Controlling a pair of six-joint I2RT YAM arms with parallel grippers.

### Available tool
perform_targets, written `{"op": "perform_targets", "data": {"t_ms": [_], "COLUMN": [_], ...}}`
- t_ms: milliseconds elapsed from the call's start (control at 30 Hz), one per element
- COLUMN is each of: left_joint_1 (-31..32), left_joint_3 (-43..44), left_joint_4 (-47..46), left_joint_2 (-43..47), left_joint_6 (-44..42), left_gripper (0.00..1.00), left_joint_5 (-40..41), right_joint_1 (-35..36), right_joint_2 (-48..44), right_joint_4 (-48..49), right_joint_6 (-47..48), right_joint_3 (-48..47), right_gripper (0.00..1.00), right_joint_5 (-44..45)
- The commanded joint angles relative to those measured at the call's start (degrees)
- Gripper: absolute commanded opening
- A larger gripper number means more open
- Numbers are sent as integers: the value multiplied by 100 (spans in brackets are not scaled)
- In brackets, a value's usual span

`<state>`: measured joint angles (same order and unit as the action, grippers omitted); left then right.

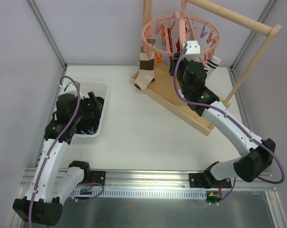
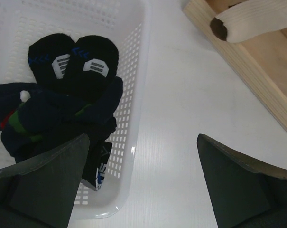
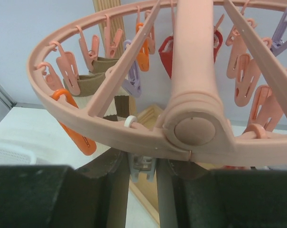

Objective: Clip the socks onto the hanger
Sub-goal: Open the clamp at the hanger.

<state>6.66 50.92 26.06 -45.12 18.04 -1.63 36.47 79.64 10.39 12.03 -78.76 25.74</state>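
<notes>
Several black and dark navy socks (image 2: 72, 76) lie piled in a white perforated basket (image 2: 129, 156); white and blue marks show on them, no yellow one. My left gripper (image 2: 143, 190) is open and empty, above the basket's near corner, one finger over the socks. In the top view it (image 1: 95, 102) hangs over the basket (image 1: 103, 88). The pink ring hanger (image 3: 110, 128) fills the right wrist view. My right gripper (image 3: 142, 190) is shut on a pale grey clip (image 3: 142, 167) hanging under the ring beside the hub (image 3: 193, 128). In the top view it (image 1: 183, 56) reaches under the hanger (image 1: 152, 47).
A brown-and-white striped sock (image 1: 145, 71) and red socks (image 3: 171, 52) hang from the ring. The wooden stand's tray (image 1: 181, 107) and rods (image 1: 250, 59) surround the right arm. The striped sock's toe (image 2: 250, 21) and the tray edge (image 2: 247, 71) show in the left wrist view.
</notes>
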Motion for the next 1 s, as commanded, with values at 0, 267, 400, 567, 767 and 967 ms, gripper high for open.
{"op": "perform_targets", "data": {"t_ms": [0,267,400,567,767,967], "left_joint_1": [-42,-419,-419,-419,-419,-419], "left_joint_3": [217,314,314,322,287,226], "left_joint_4": [250,514,121,-479,-848,-1156], "left_joint_2": [-233,-963,-1296,-1753,-2333,-2615], "left_joint_6": [261,1165,1449,1132,868,657], "left_gripper": [99,99,94,86,74,75], "left_joint_5": [777,1885,1720,1237,1052,497], "right_joint_1": [-70,-236,-324,-465,-509,-579], "right_joint_2": [-27,149,201,202,228,114], "right_joint_4": [218,218,174,86,-37,-99], "right_joint_6": [-218,-350,-544,-781,-781,-834], "right_joint_3": [-192,-166,-140,-131,-218,-104], "right_gripper": [1,1,1,1,1,1], "right_joint_5": [-130,-472,-779,-1132,-1273,-1282]}}
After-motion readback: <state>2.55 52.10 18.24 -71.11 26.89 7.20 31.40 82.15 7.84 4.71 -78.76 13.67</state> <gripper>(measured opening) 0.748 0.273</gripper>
